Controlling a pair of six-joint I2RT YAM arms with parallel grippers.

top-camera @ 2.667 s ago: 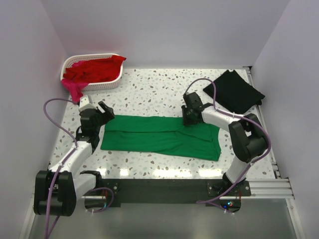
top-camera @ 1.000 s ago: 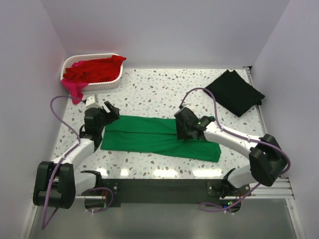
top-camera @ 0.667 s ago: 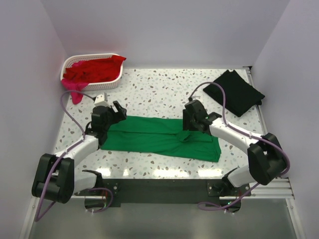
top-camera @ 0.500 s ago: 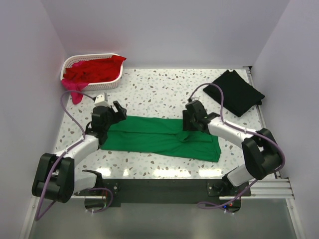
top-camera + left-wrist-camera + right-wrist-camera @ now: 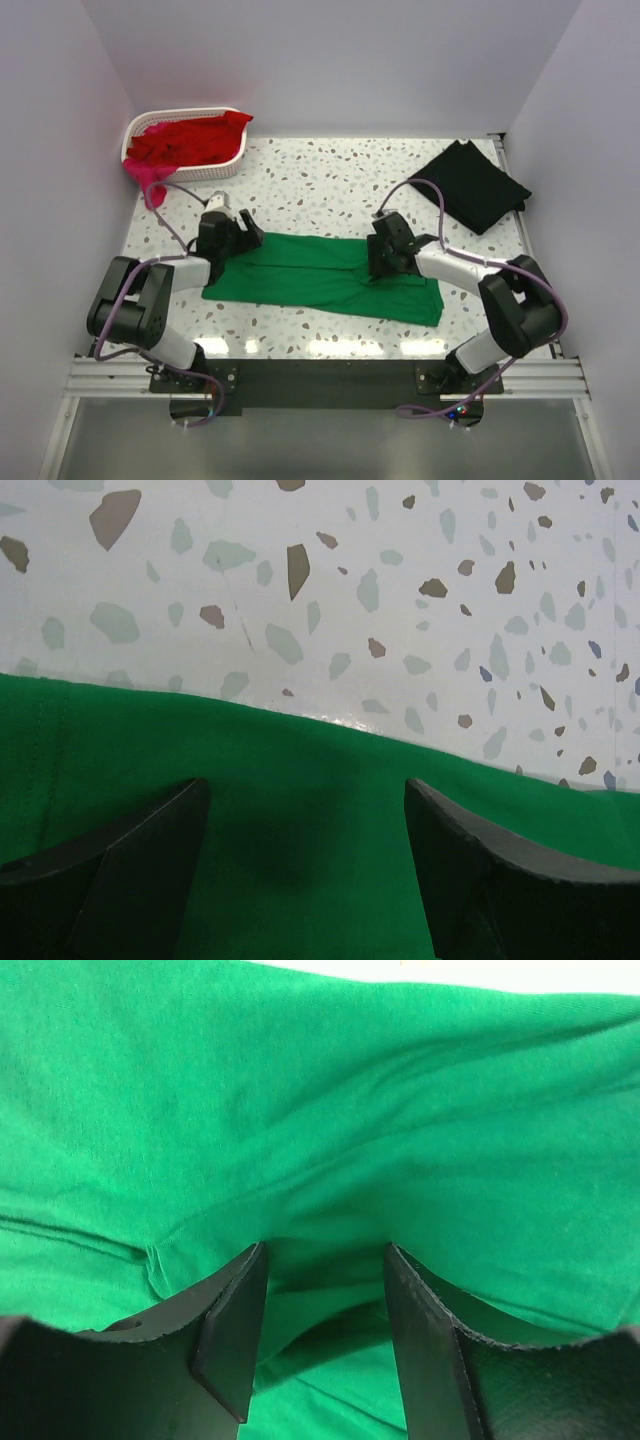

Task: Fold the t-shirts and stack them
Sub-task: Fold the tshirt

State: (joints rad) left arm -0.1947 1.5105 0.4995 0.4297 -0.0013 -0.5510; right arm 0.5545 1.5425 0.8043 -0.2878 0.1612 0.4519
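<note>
Speckled table (image 5: 330,180): green shirt (image 5: 300,280) lying flat, centre. Left gripper (image 5: 305,800) hovering open over far hem. Right gripper (image 5: 325,1260) straddling wrinkle, grip unclear. Best pinching both layers before folding.

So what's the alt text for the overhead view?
A green t-shirt lies flat on a speckled table, a robot's left gripper over its left end, its right gripper near its middle. A black t-shirt lies back right; a white basket holds red shirts back left.
</note>
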